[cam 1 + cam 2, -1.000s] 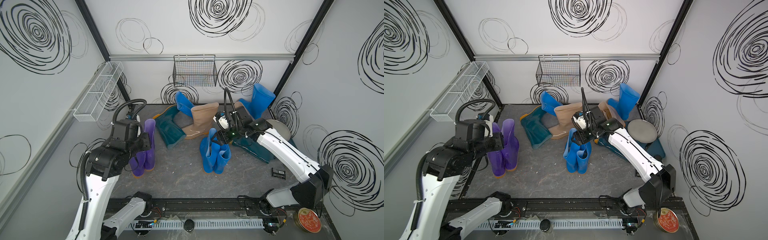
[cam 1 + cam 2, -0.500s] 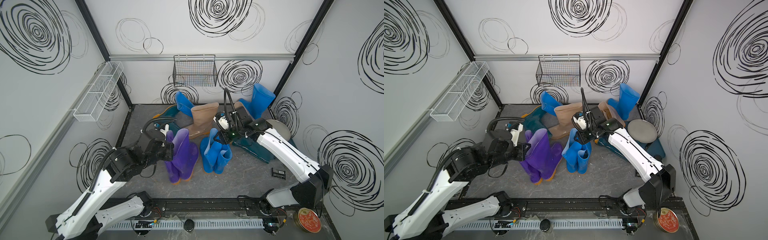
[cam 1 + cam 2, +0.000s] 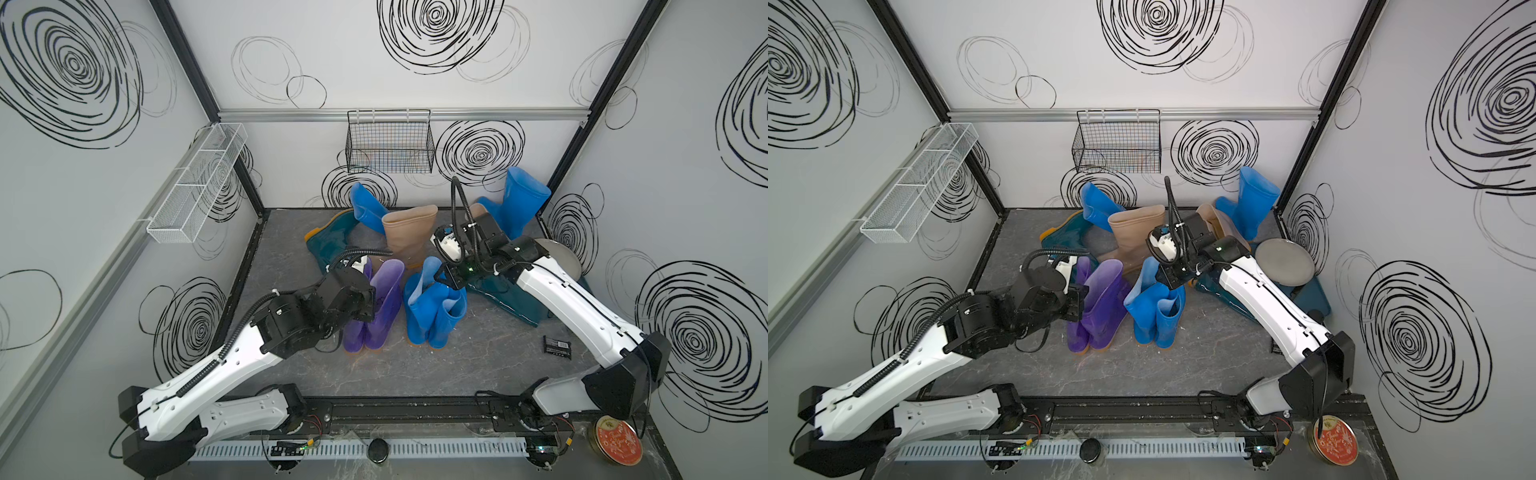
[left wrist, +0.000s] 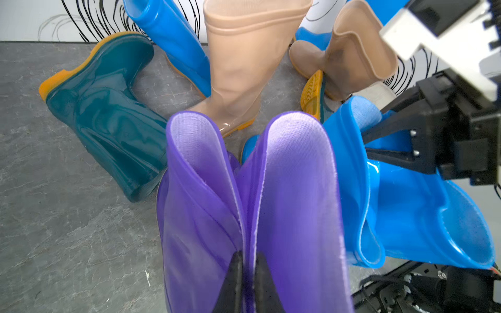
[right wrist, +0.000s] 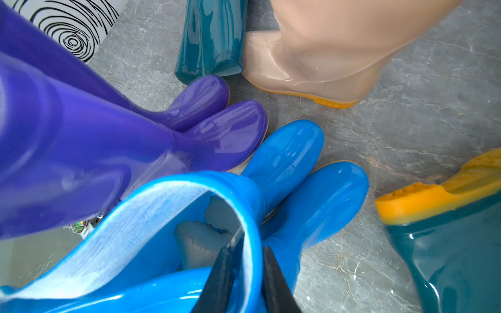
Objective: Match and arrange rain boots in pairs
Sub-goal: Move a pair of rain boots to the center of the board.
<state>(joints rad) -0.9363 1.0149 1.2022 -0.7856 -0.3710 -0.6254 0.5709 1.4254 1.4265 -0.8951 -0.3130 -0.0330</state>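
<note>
1. Boots of the purple pair are now standing upright near the middle of the table, just beside the blue pair. A second ago I was holding them over at my left edge, so I have been carrying them across.
2. My left gripper is still pinching the two purple cuffs together, fingers tight on the adjoining walls. I cannot tell whether the soles are bearing full weight yet.
3. My right gripper is clamping the cuff of one blue boot, with one finger sitting inside the shaft, the other outside, and the wall squeezed between them. A second ago those fingers were standing wide apart.
4. Both matched pairs are sitting side by side, shafts touching and toes pointing roughly the same way in the right wrist view.
5. Six boots are still lying unpaired:
   - one tan boot is standing behind the pairs, and the second tan boot is leaning further back;
   - one dark teal boot is lying on its side, and the other teal boot is lying under my right arm;
   - two more blue boots are resting against the back wall, well apart.
6. I am judging two pairs as nearly settled. Letting go of the purple cuffs gently seems the next call, since the soft shafts may be flopping over.
</note>
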